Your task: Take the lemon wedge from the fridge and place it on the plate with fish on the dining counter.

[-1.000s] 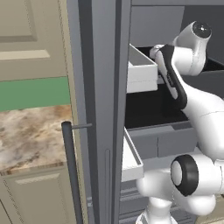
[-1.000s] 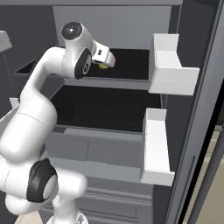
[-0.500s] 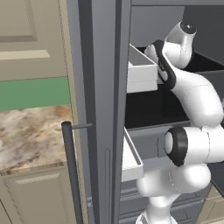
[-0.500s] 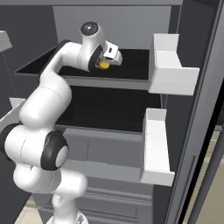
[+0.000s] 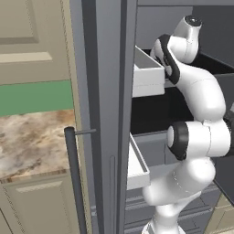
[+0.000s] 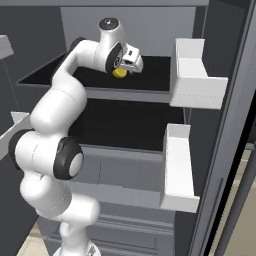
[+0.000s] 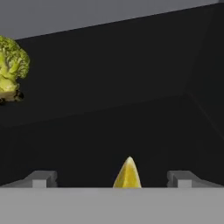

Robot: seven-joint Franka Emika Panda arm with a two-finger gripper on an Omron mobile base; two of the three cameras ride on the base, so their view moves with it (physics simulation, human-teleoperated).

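The fridge point(image 6: 150, 90) stands open, and my arm reaches onto its dark upper shelf. The lemon wedge point(image 6: 119, 73) lies there, a small yellow piece right under my hand. My gripper point(image 6: 124, 69) is open over it. In the hand view the lemon wedge point(image 7: 127, 174) sits between the two fingertips point(image 7: 41, 178) of the open gripper point(image 7: 111, 179), a little right of centre, with clear gaps on both sides. The plate, the fish and the dining counter are out of view.
A yellow-green broccoli point(image 7: 11, 70) lies further back on the same shelf. White door bins point(image 6: 195, 75) hang to the right of the shelf. The open grey door with its bar handle point(image 5: 75, 183) stands left of the arm, next to a marble worktop point(image 5: 32, 141).
My arm has stretched deeper into the upper shelf and the hand has come down over the lemon wedge. The jaws have stayed open.
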